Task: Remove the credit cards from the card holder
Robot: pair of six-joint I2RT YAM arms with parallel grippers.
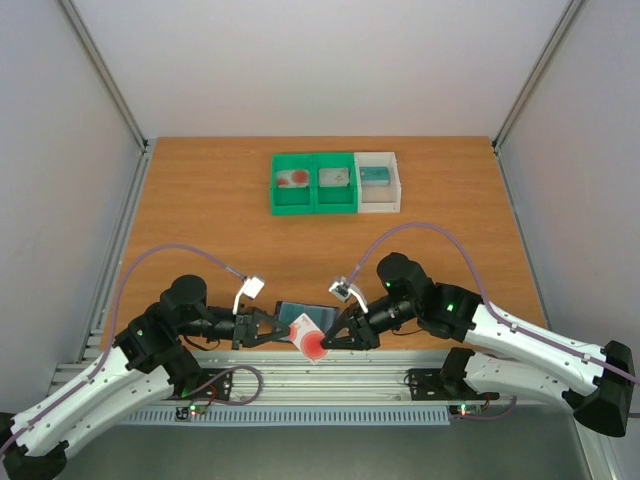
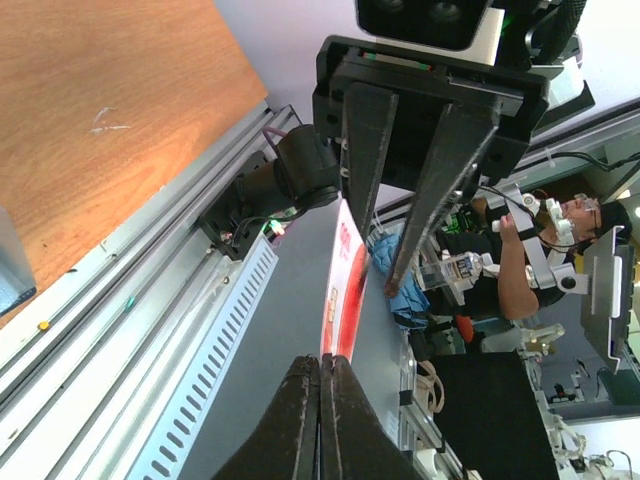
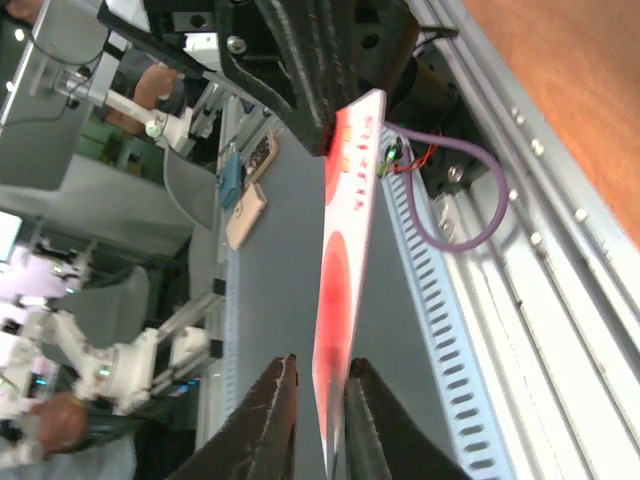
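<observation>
In the top view the dark blue-grey card holder (image 1: 296, 317) lies on the table at its near edge. A pale white card with a red round blotch (image 1: 312, 342) is held in the air in my left gripper, which is shut on it. My right gripper (image 1: 330, 343) is open, with its jaws on either side of the card's free end. In the right wrist view the card (image 3: 345, 260) touches one finger (image 3: 372, 420), with a gap to the other. In the left wrist view the card (image 2: 345, 290) shows edge-on beyond my shut left gripper (image 2: 322, 365).
A green two-compartment bin (image 1: 315, 207) and a white bin (image 1: 378, 208) stand at the back of the wooden table. A red-blotched card (image 1: 293, 178) lies in the left green compartment and a teal card (image 1: 374, 176) in the white bin. Aluminium rails run along the near edge (image 1: 330, 378).
</observation>
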